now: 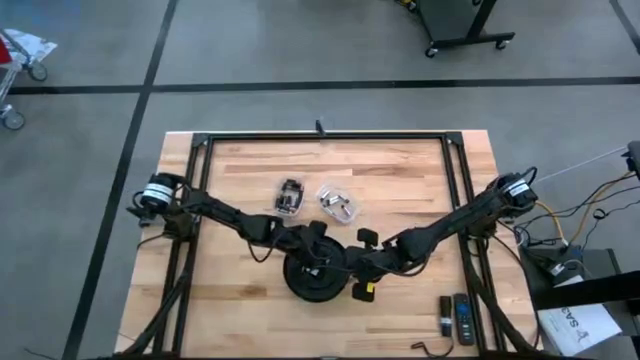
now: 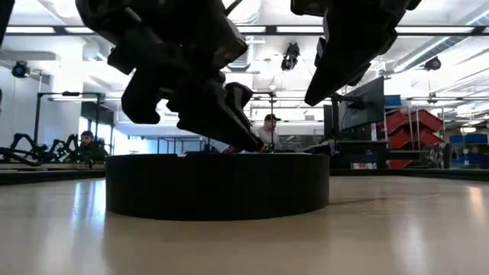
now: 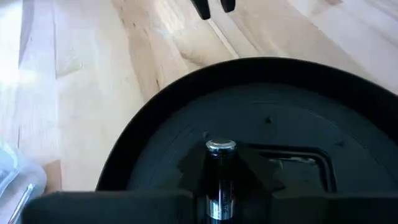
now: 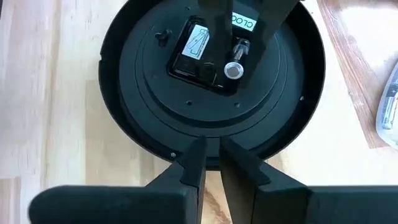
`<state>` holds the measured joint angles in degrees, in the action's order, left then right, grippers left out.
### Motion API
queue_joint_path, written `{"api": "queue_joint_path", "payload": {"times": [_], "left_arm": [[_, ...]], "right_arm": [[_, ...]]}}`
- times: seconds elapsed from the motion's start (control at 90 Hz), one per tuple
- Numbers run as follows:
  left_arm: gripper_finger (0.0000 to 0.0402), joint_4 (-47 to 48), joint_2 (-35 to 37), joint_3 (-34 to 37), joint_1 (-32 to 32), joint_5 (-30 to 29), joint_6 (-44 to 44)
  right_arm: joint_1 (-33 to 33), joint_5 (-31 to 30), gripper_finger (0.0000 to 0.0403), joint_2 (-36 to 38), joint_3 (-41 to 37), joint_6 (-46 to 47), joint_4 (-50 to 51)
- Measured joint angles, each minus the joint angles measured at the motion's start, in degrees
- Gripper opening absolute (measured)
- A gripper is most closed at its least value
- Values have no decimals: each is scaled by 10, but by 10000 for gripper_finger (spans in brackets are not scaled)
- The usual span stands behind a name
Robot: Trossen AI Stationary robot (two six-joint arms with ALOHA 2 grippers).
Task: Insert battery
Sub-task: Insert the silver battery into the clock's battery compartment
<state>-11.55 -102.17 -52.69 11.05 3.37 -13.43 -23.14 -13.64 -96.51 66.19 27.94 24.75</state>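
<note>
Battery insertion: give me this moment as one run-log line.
left gripper: shut on battery, over clock back | right gripper: shut, empty, hovering at clock rim | battery not seated

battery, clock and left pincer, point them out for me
battery (image 3: pixel 220 163), left wrist view, upper metal end cap
clock (image 4: pixel 155 134), right wrist view, bare black back, lower left
left pincer (image 3: pixel 220 180), left wrist view, midway between fingertips holding the battery

A round black clock (image 4: pixel 211 81) lies face-down near the table's front edge. A battery (image 3: pixel 219 177) stands upright above its rectangular rear compartment (image 4: pixel 202 53).
</note>
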Motion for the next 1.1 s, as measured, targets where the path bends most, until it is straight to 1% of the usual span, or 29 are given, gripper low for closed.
{"api": "queue_joint_path", "payload": {"times": [0.1, 0.211, 0.389, 0.489, 0.711, 0.8, 0.989, 1.1], "left_arm": [[95, 0, 0, 0, 0, 1, 0], [100, 1, 0, 0, 0, 1, 0], [90, 2, 1, 0, 0, 1, 0], [81, 11, 14, 0, 0, 1, 0], [61, 73, 56, 0, 0, -6, 3], [59, 76, 55, 2, 0, -10, 6], [59, 80, 25, 5, 0, -14, 9], [59, 85, 19, 3, 1, -29, 10]], "right_arm": [[0, 0, 27, 0, 0, 0, -1], [0, 0, 24, 0, 0, 0, -1], [0, 0, 25, 0, 0, 0, -2], [0, 0, 23, 0, 0, 0, -2], [1, 0, 28, 0, 0, 0, -3], [2, 0, 29, 0, 0, 0, -3], [2, -1, 24, 0, 0, 0, -7], [2, -1, 23, 0, 0, 0, -11]]}}
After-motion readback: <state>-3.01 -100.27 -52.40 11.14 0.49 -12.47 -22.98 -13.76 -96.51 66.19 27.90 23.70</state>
